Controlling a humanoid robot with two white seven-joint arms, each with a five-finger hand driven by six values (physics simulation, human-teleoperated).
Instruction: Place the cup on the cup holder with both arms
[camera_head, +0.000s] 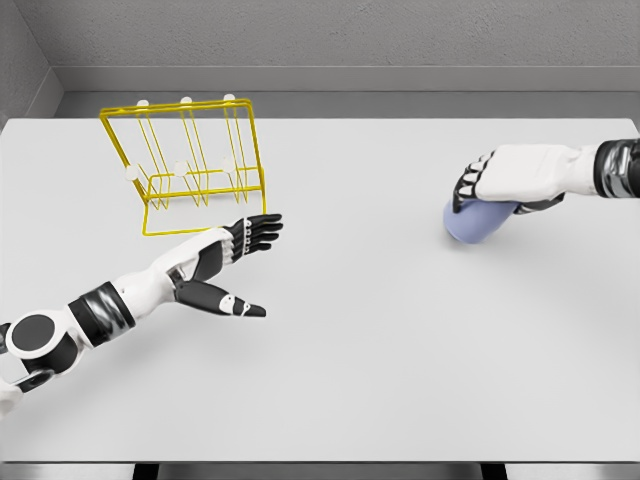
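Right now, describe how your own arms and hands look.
Both arms are glossy white shells with black-and-grey ribbed bands at the joints. The left hand has a white back and black fingers with pale knuckle marks. The right hand looks the same. A round grey disc caps the left arm's elbow. No cables show.

White table (380, 380) filling most of the view, grey wall (330, 30) behind its far edge

Sim test cell, not a real room: plain white table (330, 380), bare grey walls (330, 35), flat rendered look.
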